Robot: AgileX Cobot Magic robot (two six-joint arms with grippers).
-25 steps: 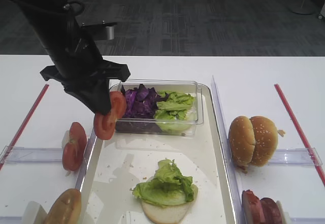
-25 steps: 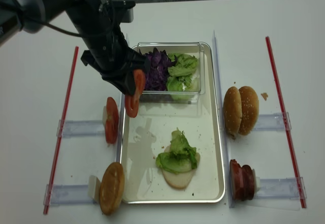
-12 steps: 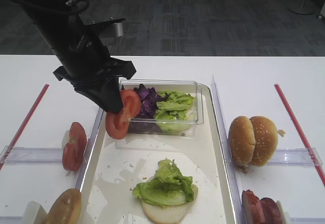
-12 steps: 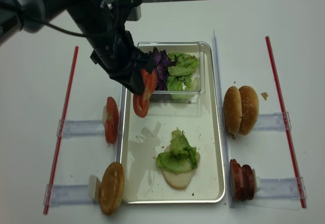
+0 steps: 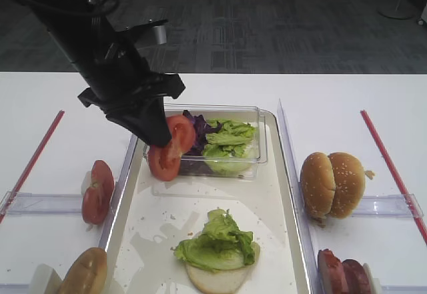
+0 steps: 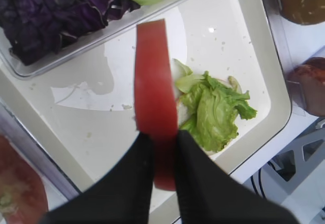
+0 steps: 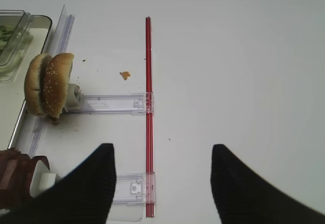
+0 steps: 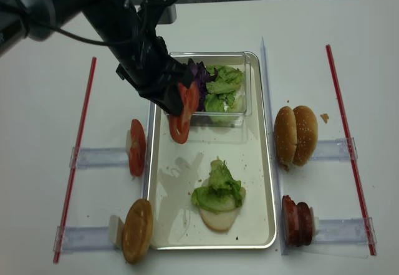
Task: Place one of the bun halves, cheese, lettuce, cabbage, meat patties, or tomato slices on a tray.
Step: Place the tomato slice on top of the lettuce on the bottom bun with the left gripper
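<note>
My left gripper is shut on a pair of red tomato slices, held on edge above the back left of the cream tray, just in front of the clear box. In the left wrist view the tomato slices stick out between the black fingers over the tray. Near the tray's front a pale bun half lies under lettuce. My right gripper is open over bare table, right of the tray.
A clear box with purple cabbage and lettuce fills the tray's back. Tomato slices and a bun stand in racks on the left. Buns and meat patties stand on the right. Red strips flank both sides.
The left gripper has carried the tomato slices to the right, across the tray's left rim and further over the tray. The rest stays put.
</note>
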